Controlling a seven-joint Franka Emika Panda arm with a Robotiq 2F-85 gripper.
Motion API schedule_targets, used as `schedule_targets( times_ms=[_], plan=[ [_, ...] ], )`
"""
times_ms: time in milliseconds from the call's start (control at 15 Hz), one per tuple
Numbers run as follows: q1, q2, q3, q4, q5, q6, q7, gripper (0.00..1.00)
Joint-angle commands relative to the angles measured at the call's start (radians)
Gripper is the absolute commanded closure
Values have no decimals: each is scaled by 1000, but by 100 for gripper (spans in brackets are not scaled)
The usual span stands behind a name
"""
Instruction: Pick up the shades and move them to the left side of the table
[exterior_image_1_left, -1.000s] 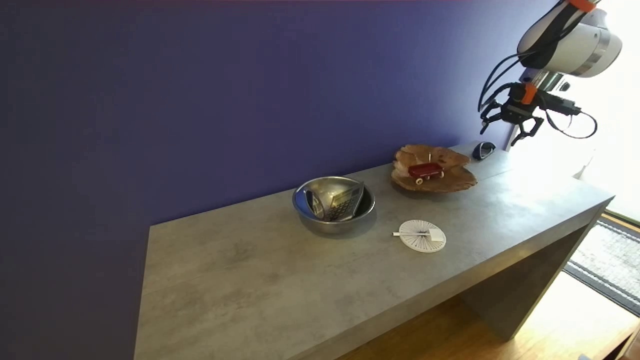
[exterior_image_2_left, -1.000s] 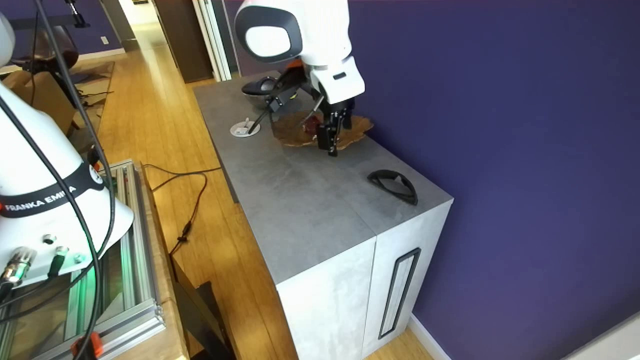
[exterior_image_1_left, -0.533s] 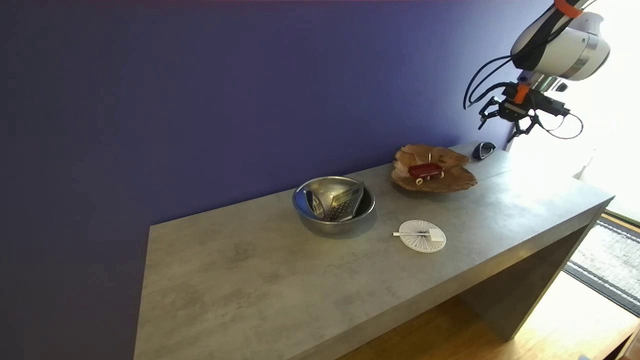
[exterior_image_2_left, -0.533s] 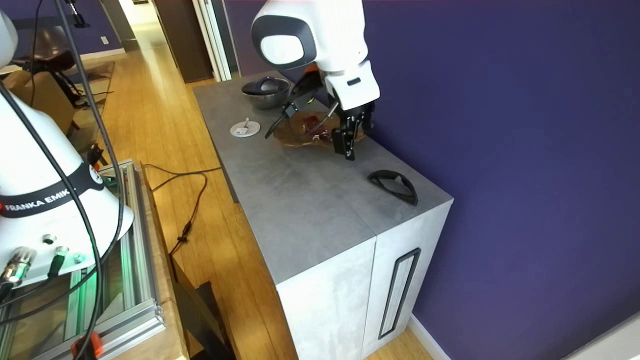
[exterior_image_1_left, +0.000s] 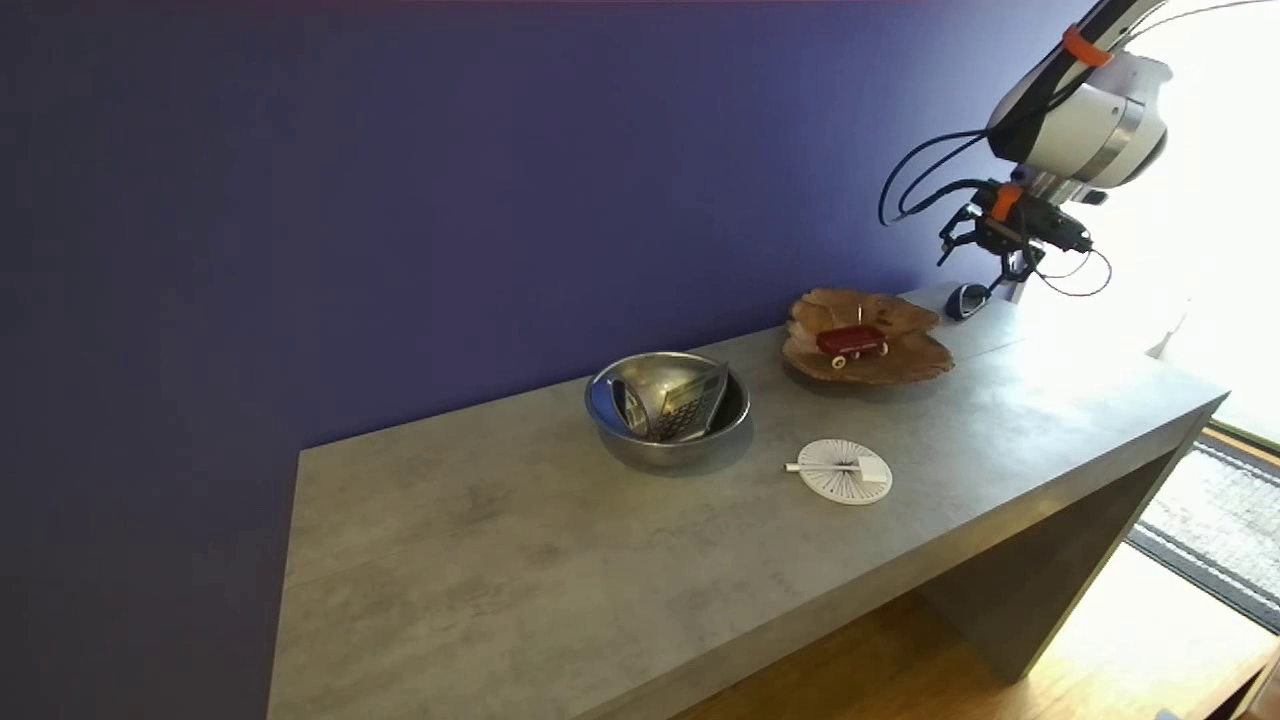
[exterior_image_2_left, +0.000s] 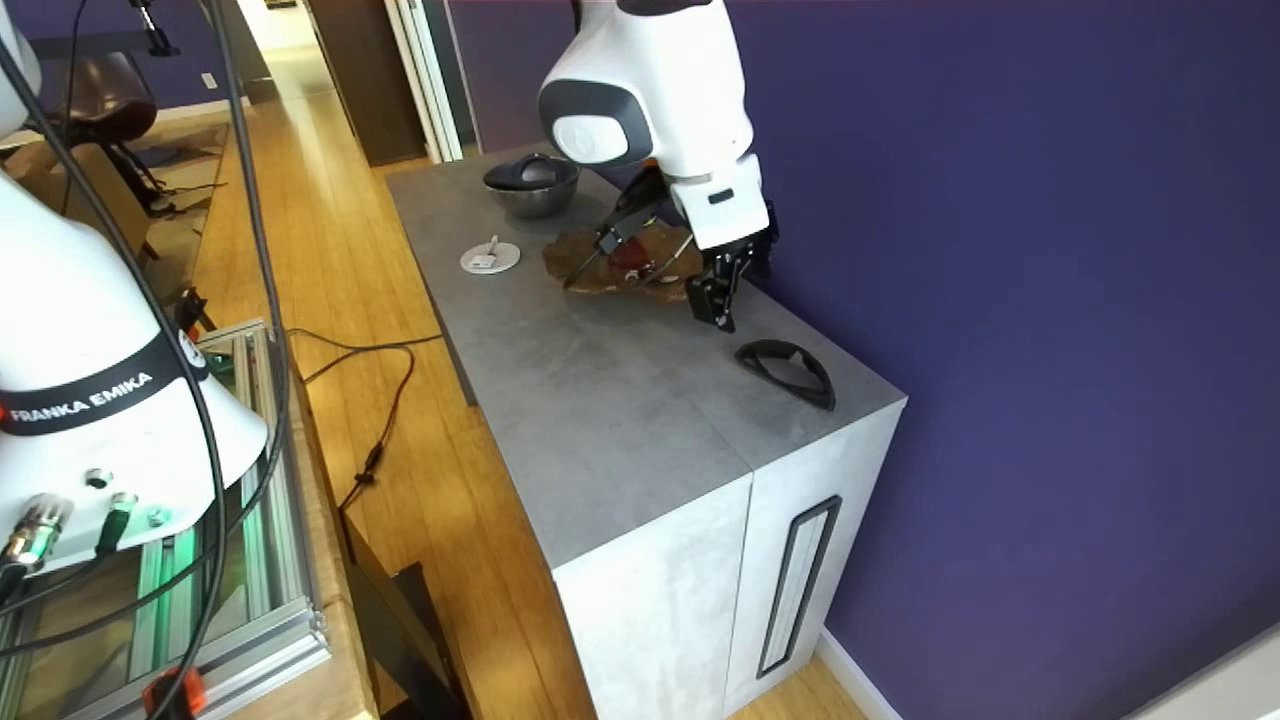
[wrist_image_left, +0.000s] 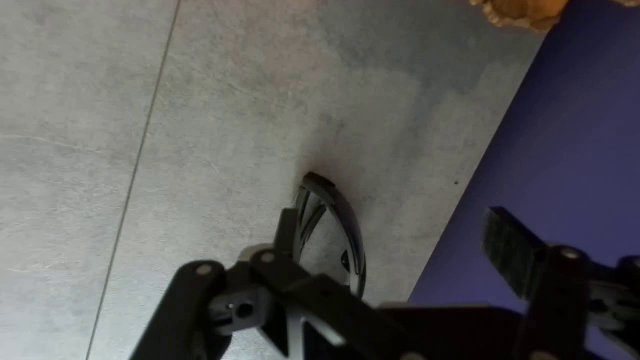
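The shades (exterior_image_1_left: 966, 301) lie at the far end of the grey table (exterior_image_1_left: 450, 560), close to the wall. They also rest near the table's end in an exterior view (exterior_image_2_left: 775, 349). In the wrist view the dark curved frame of the shades (wrist_image_left: 345, 212) shows just right of the left finger, its lower part hidden behind that finger. My gripper (wrist_image_left: 392, 220) is open and empty, its fingers wide apart, the right one over the purple wall. In both exterior views the gripper (exterior_image_1_left: 966, 275) hovers above the table near the shades, apart from them as far as I can tell.
A wooden bowl (exterior_image_1_left: 915, 365) with a red toy wagon (exterior_image_1_left: 850, 342) stands beside the shades along the wall. Further along are a steel bowl (exterior_image_1_left: 665, 455) holding a grater and a small white disc (exterior_image_1_left: 830, 488). The purple wall (wrist_image_left: 565, 125) borders the table's back edge.
My gripper has moved along the table and lower, coming nearer the shades and the wall. It stays open. The shades and other objects have not moved.
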Motion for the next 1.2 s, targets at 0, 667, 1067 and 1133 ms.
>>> schedule_targets(
  times_ms=[0, 667, 1067, 1133],
  plan=[
    [-43, 102, 36, 91, 29, 79, -28, 4],
    [-225, 224, 194, 199, -4, 231, -138, 27],
    [-224, 259, 196, 205, -8, 245, -146, 71],
    [-224, 261, 195, 204, -8, 249, -146, 77]
  ],
)
